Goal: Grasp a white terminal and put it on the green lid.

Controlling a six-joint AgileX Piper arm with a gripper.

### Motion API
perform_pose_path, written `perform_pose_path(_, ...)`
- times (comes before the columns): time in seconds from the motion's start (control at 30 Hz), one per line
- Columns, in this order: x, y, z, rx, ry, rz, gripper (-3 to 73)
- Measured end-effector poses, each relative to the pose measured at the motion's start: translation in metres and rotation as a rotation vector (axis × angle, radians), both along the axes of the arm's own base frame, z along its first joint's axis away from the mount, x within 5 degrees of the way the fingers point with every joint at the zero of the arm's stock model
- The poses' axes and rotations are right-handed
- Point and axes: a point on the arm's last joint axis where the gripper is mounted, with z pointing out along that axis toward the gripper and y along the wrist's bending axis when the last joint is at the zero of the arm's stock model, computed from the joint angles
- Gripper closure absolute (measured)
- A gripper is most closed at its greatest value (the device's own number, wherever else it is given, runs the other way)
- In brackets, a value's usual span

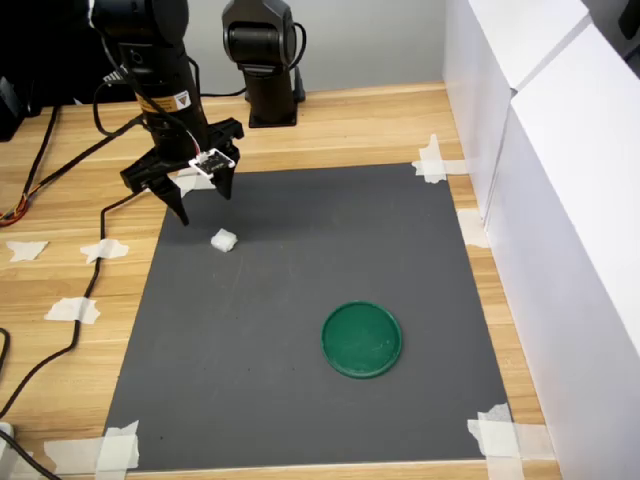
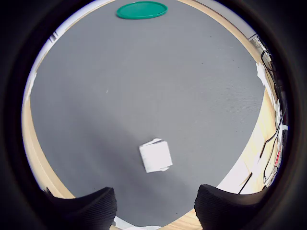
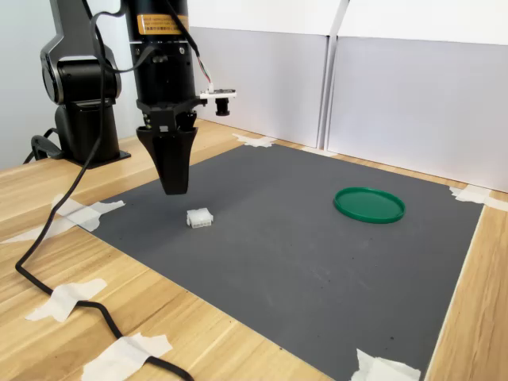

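Note:
The white terminal is a tiny white block lying on the dark grey mat. My gripper hangs open a little above the mat, just behind the terminal in the first exterior view. Nothing is between its fingers, and it does not touch the block. The green lid is a flat round disc resting on the mat, well away from the terminal and nearer the first exterior view's lower right.
White tape pieces hold the mat corners and a black cable to the wooden table. White panels wall the first exterior view's right side. A black arm base stands at the back.

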Motion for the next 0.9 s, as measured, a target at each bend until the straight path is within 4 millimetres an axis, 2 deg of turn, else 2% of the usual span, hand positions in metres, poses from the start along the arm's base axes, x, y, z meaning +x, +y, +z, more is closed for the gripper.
perform_pose_path(0.13, 0.0, 0.003, -0.003, 0.003, -0.004, 0.012, 1.1)
perform_pose_path(0.37, 0.009, 0.026, -0.011, 0.017, 0.033, -0.013, 1.1)
perform_pose_path(0.63, 0.02, 0.024, -0.007, -0.006, 0.023, -0.046, 1.3)
perform_pose_path(0.9, 0.025, 0.022, -0.026, -0.002, 0.094, -0.06, 1.3)
